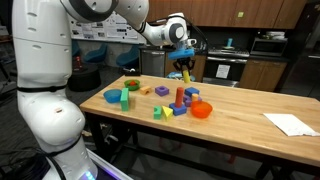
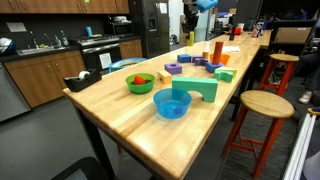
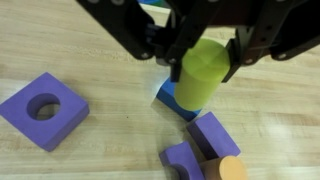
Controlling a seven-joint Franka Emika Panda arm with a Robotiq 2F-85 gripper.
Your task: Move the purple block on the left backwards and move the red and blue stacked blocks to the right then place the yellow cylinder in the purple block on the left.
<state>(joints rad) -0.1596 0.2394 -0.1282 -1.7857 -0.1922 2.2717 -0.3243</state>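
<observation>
Gripper (image 3: pixel 203 60) clamped on the yellow cylinder (image 3: pixel 198 85), held upright above the table (image 3: pixel 100 40), seen from the wrist. Directly beneath it lies a blue block (image 3: pixel 170 100). The purple block (image 3: pixel 44 108) with the round hole sits well off to one side, apart from two more purple pieces (image 3: pixel 212 132) and an orange peg (image 3: pixel 230 168) near the frame edge. In an exterior view the gripper (image 1: pixel 184 66) hangs clear above the toys, well behind the red piece (image 1: pixel 180 97).

The step in hand appears to be the last one: seating the cylinder in the hole. To do it well, the arm likely needs to travel sideways at its present height until the cylinder's axis lines up with the hole. That path should steer clear of the tall red piece, which would probably topple at a brush. A vertical cylinder matters, since a tilt could catch it on the rim. Descent ought to be slow and straight, with release only once the base is inside, because the fit looks close and the light block could skid if pushed off-centre. Whether the hole runs right through cannot be told.
</observation>
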